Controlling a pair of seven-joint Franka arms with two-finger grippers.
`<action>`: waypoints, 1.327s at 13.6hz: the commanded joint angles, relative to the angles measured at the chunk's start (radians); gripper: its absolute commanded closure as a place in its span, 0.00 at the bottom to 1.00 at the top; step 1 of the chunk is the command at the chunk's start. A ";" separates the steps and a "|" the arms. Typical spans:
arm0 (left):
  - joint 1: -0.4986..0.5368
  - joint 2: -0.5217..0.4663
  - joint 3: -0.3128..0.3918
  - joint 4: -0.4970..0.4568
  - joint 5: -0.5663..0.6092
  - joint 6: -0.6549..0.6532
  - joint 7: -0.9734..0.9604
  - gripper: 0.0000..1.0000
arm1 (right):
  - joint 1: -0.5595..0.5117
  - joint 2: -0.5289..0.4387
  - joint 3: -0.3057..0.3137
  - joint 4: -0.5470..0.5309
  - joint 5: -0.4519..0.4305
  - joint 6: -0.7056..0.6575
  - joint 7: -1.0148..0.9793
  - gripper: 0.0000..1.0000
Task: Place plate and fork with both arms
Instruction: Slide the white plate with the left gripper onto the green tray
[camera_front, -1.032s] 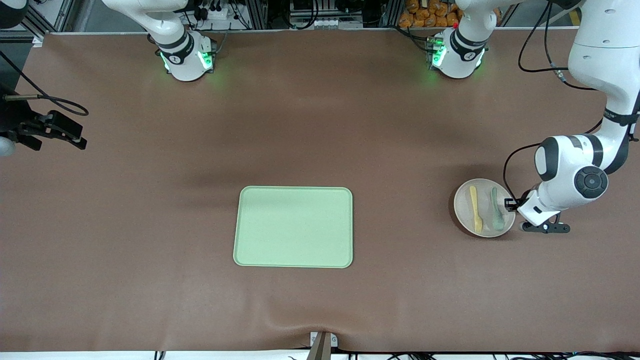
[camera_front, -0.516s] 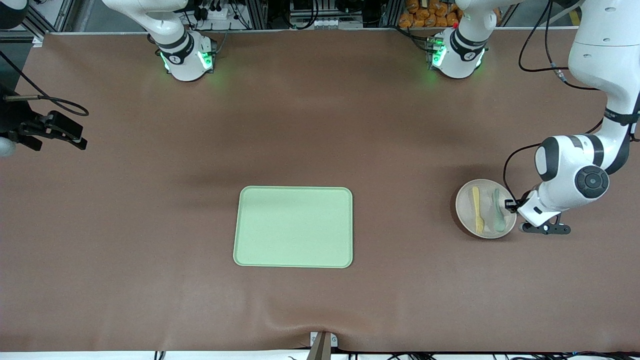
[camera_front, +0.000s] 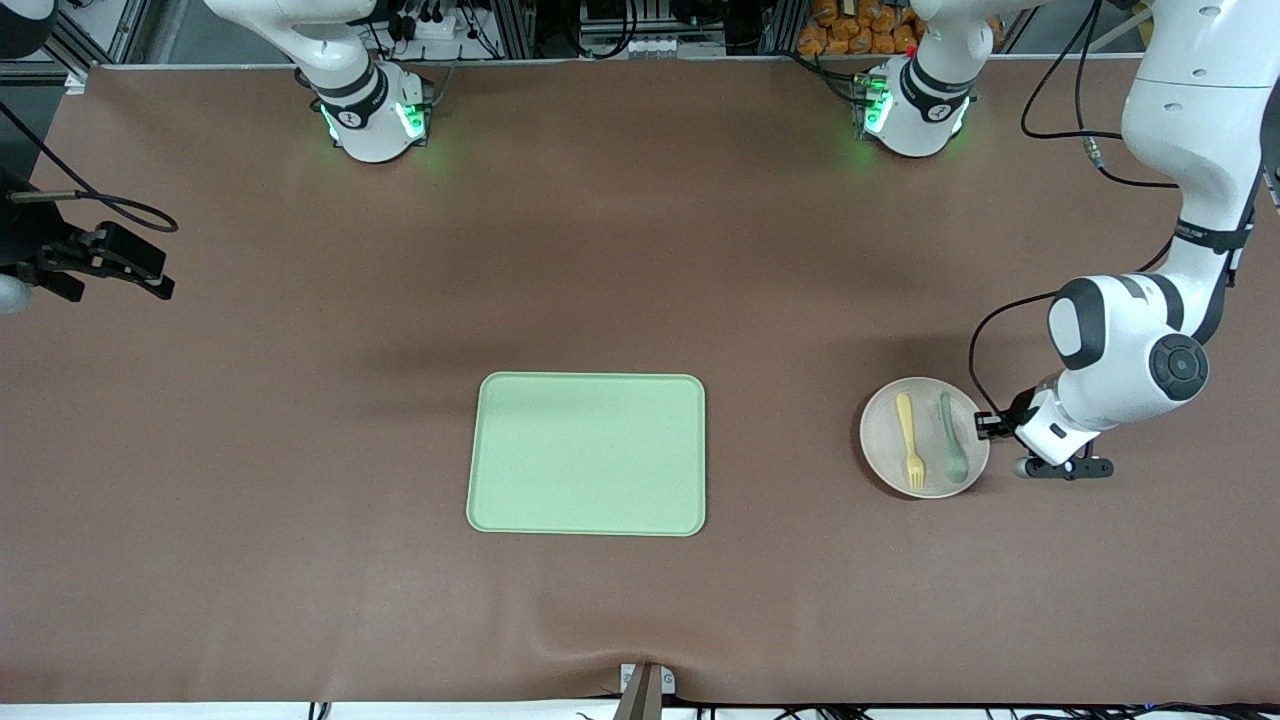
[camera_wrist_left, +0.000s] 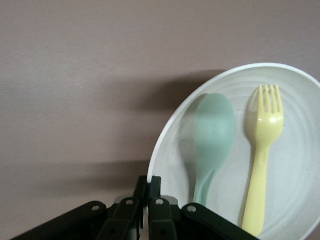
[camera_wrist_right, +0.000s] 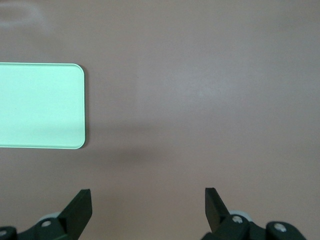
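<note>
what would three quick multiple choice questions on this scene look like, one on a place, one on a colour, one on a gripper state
1. Where do the fork and spoon lie?
A. on the tray
B. on the plate
C. on the bare table

2. What colour is the tray?
A. light green
B. red
C. black

3. How is the left gripper?
A. wide open over the tray
B. shut on the plate's rim
C. shut on the fork

Answers:
1 B, both lie side by side on the plate, toward the left arm's end of the table.
2 A, the rectangular tray is light green in the front view.
3 B, the left wrist view shows its fingers pinched on the plate's rim; the right gripper hangs open over bare table.
</note>
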 joint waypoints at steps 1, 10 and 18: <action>0.008 -0.007 -0.035 0.016 -0.059 -0.002 0.002 1.00 | -0.003 0.008 0.002 0.018 0.005 -0.011 0.007 0.00; 0.007 -0.007 -0.128 0.094 -0.221 -0.025 -0.013 1.00 | -0.006 0.009 0.002 0.018 0.005 -0.009 0.007 0.00; -0.272 0.054 -0.138 0.212 -0.226 -0.026 -0.374 1.00 | -0.008 0.040 0.002 0.024 0.001 0.003 -0.004 0.00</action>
